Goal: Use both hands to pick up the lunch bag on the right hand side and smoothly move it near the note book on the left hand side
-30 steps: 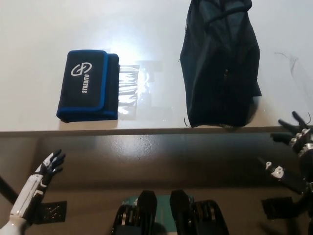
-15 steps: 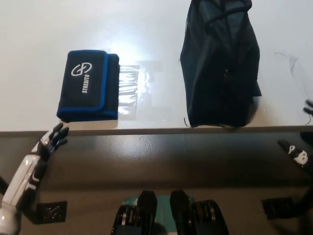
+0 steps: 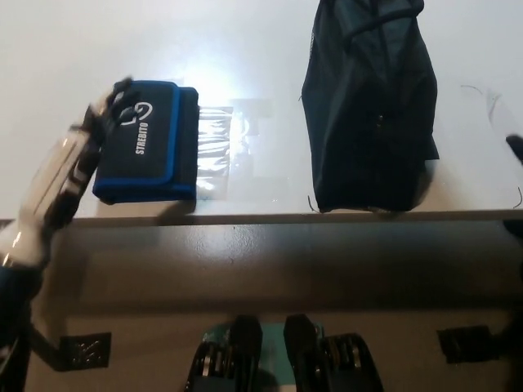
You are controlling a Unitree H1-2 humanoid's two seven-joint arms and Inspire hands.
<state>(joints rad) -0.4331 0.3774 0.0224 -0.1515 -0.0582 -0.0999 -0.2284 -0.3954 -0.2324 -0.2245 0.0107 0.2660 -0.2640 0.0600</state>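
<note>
A black lunch bag [image 3: 369, 106] stands on the white table [image 3: 245, 49] at the upper right. The notebook [image 3: 151, 143], black with a blue border and white lettering, lies flat at the left near the table's front edge. My white left hand [image 3: 110, 108] is raised over the notebook's left side, blurred by motion, fingers apart and holding nothing. Of my black right hand only a small dark sliver [image 3: 515, 147] shows at the picture's right edge, well to the right of the bag; its fingers cannot be made out.
A bright glare patch [image 3: 225, 151] lies on the table between the notebook and the bag. The table's front edge [image 3: 261, 219] runs across the middle, with dark floor below. A thin wire [image 3: 482, 94] lies right of the bag.
My left hand has risen from below the table edge to over the notebook's left side. My right hand has slid out to the right edge, almost out of view.
</note>
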